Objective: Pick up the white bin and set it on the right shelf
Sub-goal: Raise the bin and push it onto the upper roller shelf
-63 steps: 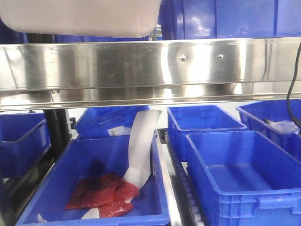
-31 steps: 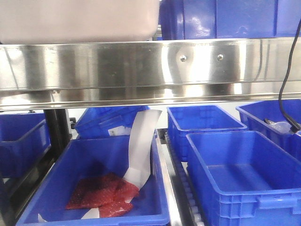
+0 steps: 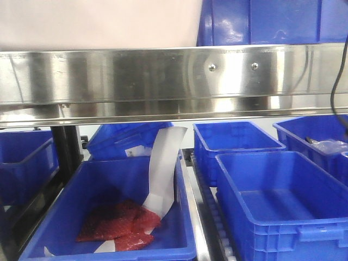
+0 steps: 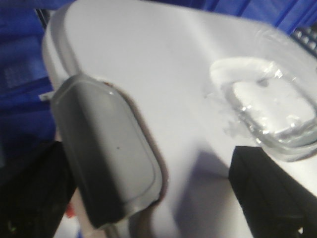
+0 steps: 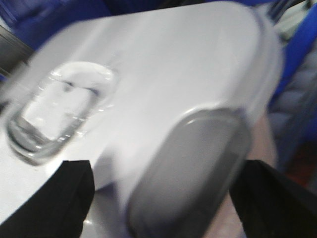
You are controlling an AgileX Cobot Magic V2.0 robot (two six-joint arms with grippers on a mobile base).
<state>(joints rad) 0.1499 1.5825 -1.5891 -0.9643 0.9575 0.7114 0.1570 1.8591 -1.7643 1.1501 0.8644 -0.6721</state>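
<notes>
The white bin (image 3: 98,24) fills the top left of the front view, its base hidden behind the right shelf's shiny steel front rail (image 3: 163,76). In the left wrist view my left gripper (image 4: 153,198) straddles a grey handle (image 4: 109,158) at one end of the bin's white lid (image 4: 163,64), one black finger on each side. In the right wrist view my right gripper (image 5: 166,198) straddles the grey handle (image 5: 193,168) at the other end of the lid (image 5: 173,59) in the same way. Both hold the bin by its ends.
A blue crate (image 3: 272,22) stands on the same shelf level right beside the bin. Below the rail are several open blue crates; the near left one (image 3: 70,201) holds red bags (image 3: 119,223) and a white paper strip (image 3: 163,163). A black cable (image 3: 340,92) hangs at the right. A dark upright (image 3: 65,147) stands at the left.
The white bin has come down and moved right. Its underside, seen above the rail a second ago, now sits hidden behind the rail, closer to the upper blue crate.
</notes>
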